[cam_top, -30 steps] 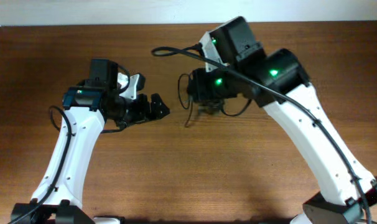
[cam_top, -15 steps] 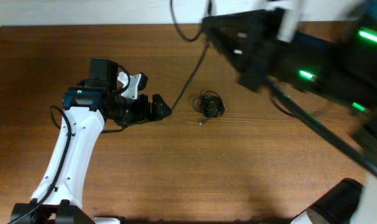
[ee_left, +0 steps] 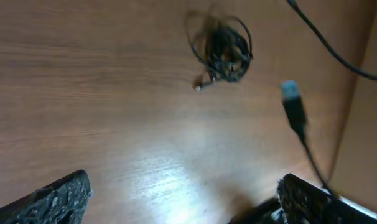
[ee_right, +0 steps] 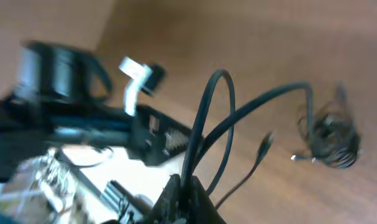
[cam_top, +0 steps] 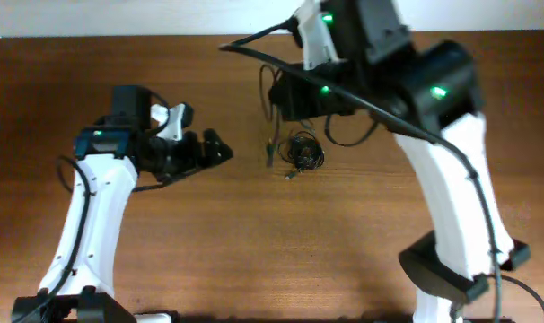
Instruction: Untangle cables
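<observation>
**A:** Over on the left, the left gripper [cam_top: 216, 148] sat well above the brown table [cam_top: 254, 260]. Its jaws were spread wide and there was nothing between them!

**B:** Right, and its own wrist camera showed the two fingers [ee_left: 55, 199] at the bottom corners, with only bare wood between. It touched no cable at all.

**A:** Moving across, what was that just past its fingertips?

**B:** A plug [ee_left: 293, 107] with a pale tip, on the end of a thin black cord [ee_left: 308, 154]. From above it sat just beside the tangle [cam_top: 301, 152], between the tangle and the left gripper. I couldn't tell whether it touched the wood.

**A:** And the tangle itself?

**B:** It was a small dark knot of coiled cables lying on the table near the middle, a little toward the far edge. One short, light-tipped end poked out on its near-left side. It lay apart from both grippers.

**A:** Then the right side!

**B:** The right gripper [ee_right: 179, 193] was clamped shut on that cord, up above the table behind the tangle. In its wrist view, black loops arched up from the pinched fingers and a thin run dropped away to the plug. The view was too blurred to show whether the cord ran on into the tangle.
</observation>
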{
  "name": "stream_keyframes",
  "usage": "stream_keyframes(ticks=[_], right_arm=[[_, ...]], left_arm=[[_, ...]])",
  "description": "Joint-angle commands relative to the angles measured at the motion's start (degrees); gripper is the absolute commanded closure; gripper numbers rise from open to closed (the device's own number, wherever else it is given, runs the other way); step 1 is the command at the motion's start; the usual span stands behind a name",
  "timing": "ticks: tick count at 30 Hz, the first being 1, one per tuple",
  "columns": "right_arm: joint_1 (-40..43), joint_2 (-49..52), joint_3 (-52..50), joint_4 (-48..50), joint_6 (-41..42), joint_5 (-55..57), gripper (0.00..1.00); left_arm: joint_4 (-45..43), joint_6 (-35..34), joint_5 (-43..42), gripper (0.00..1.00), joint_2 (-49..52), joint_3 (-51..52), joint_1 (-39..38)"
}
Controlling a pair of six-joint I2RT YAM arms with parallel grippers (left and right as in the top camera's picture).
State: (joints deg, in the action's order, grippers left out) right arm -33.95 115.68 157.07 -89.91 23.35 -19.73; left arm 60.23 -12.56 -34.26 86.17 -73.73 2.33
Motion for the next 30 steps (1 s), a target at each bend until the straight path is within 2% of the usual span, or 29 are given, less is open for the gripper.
stream_keyframes(ticks=[1,4,6,9,12,15,16,17,18,20,21,22,25,28,29,30], right_arm=[[-0.2,6.3,-1.5,-0.3,-0.4,-7.3,0.96],[-0.6,12.0,-1.6,-0.3,-0.5,-16.5,0.96],[-1.6,14.1,-1.6,-0.3,-0.5,-17.4,0.96],[-3.7,14.8,-1.6,2.6,-0.5,-19.3,0.96],[-5.5,14.8,-1.6,8.8,-0.2,-26.1,0.96],[-5.6,14.8,-1.6,10.5,4.1,-27.3,0.96],[-5.6,14.8,-1.6,10.5,4.1,-27.3,0.96],[-5.5,14.8,-1.6,10.5,4.1,-27.3,0.96],[-5.3,14.8,-1.5,10.5,4.1,-27.3,0.96],[-4.5,14.8,-1.5,10.5,4.1,-27.3,0.96],[-3.9,14.8,-1.5,10.5,4.1,-27.3,0.96],[-2.8,14.8,-1.5,10.3,3.9,-27.2,0.96],[1.6,14.8,-1.5,5.8,-0.8,-25.3,0.93],[6.9,14.8,-1.5,-4.9,-5.4,-17.4,0.9],[7.7,14.8,-1.5,-7.1,-5.4,-14.3,0.86],[8.3,14.8,-1.8,-7.4,-7.2,-12.3,0.62]], left_arm=[[0.6,-2.6,-5.2,0.01,0.3,-0.5,5.6],[1.9,-2.6,-6.9,0.01,0.3,-0.5,8.2],[2.1,-2.6,-7.1,0.01,0.3,-0.5,8.3],[1.6,-2.6,-12.1,0.01,0.3,-0.5,8.3],[1.4,-2.6,-12.7,0.01,0.3,-0.5,8.2],[1.3,-2.6,-12.2,0.0,0.3,-0.5,8.2],[1.3,-2.6,-11.2,0.1,0.3,-0.5,8.2],[1.3,-2.6,-8.1,0.38,0.3,-0.5,8.2],[1.4,-2.6,-6.2,0.51,0.3,-0.5,8.2],[1.7,-2.6,-1.0,0.84,0.3,-0.5,8.2],[2.1,-2.6,0.8,0.96,0.3,-0.5,8.2],[2.5,-2.6,2.9,1.0,0.3,-0.5,8.2],[3.1,-2.5,2.8,1.0,-0.1,-1.7,8.2],[7.1,-1.7,3.8,1.0,-2.3,-9.0,8.2],[8.0,-1.6,4.5,1.0,-3.2,-11.4,8.2],[9.0,-1.5,5.7,1.0,-4.4,-14.1,8.2]])
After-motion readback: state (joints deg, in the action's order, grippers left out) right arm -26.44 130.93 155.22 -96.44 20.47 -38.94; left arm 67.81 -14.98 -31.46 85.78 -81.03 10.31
